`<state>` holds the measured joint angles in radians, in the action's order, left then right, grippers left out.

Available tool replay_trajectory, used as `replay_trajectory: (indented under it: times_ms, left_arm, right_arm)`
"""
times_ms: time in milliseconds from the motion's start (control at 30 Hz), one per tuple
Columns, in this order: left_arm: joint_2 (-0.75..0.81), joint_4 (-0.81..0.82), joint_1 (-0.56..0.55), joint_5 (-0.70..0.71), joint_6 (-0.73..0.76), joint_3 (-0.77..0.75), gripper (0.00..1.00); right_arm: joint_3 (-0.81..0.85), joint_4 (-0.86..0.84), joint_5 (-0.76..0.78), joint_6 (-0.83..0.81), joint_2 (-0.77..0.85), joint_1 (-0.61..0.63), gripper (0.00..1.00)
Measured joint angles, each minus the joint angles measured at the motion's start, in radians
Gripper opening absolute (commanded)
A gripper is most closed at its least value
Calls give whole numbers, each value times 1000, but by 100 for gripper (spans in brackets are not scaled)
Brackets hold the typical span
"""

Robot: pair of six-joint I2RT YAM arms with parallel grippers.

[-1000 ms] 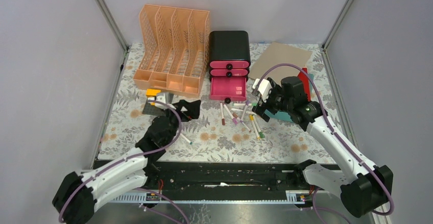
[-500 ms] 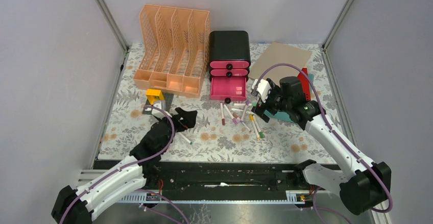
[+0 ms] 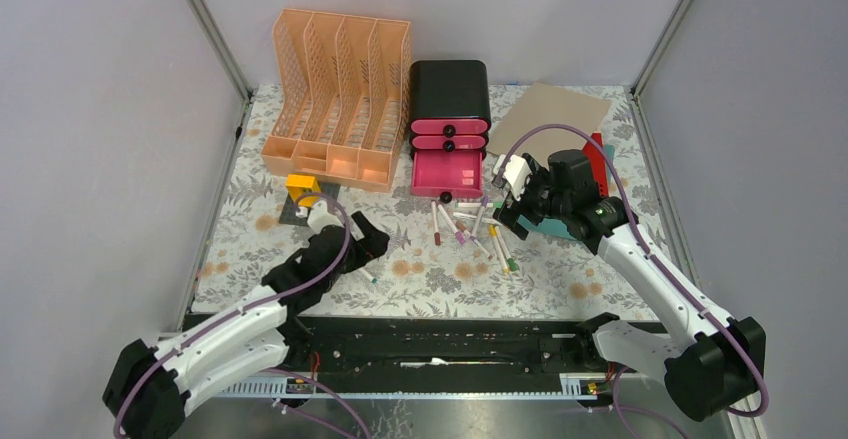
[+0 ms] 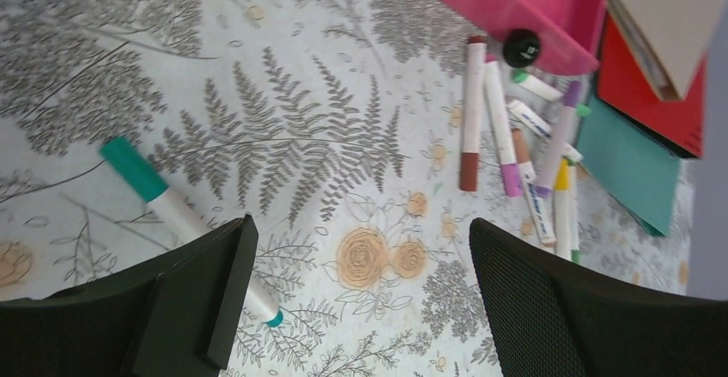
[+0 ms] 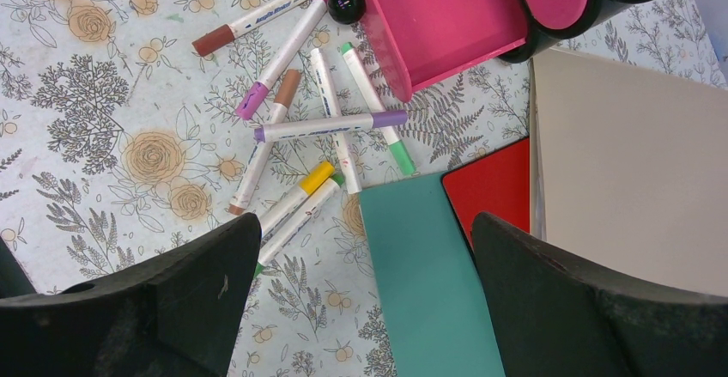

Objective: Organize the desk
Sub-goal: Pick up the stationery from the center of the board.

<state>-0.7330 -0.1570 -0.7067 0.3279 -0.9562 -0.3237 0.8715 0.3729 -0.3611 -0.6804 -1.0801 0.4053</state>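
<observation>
Left arm: has drawn back toward the near edge and a little rightward since a second ago; it now stretches low and forward from its base, wrist tipped down at the cloth.
Right arm: unchanged from the earlier frame, reaching forward and leftward with the wrist bent down.
Counter: fern-and-flower cloth lies under both claws and carries everything else.
File rack: orange, slotted, far beyond the left claw.
Drawer box: black, beyond and to the left of the right claw; its bottom pink drawer stands pulled out.
Tan sheet: beyond and to the right of the right claw, overlapping a red notebook.
Teal notebook: directly under the right claw, touching the red one.
Yellow block: beyond the left claw, to its left, more exposed than before.
Markers: a loose pile just to the left of the right claw, in front of the pulled-out drawer.
Teal-capped marker: alone, its tip beside one finger of the left claw.
Left claw: fingers wide apart, holding nothing.
Right claw: fingers wide apart, holding nothing.
</observation>
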Motion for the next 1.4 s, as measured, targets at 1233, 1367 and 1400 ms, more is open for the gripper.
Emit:
replay_trajectory:
  times_ms: [1233,1367,1400]
  left_arm:
    - [-565,-396,5,130,-281,-275,28]
    - [-621,-417,6,129,-262,-319,22]
    - [-639,-423,6,129,-255,-333,19]
  right_arm:
    - [-2,0,-2,-3,1,0,100]
    - [-2,0,-5,-3,4,0,100]
    - [-2,0,-7,-3,4,0,100]
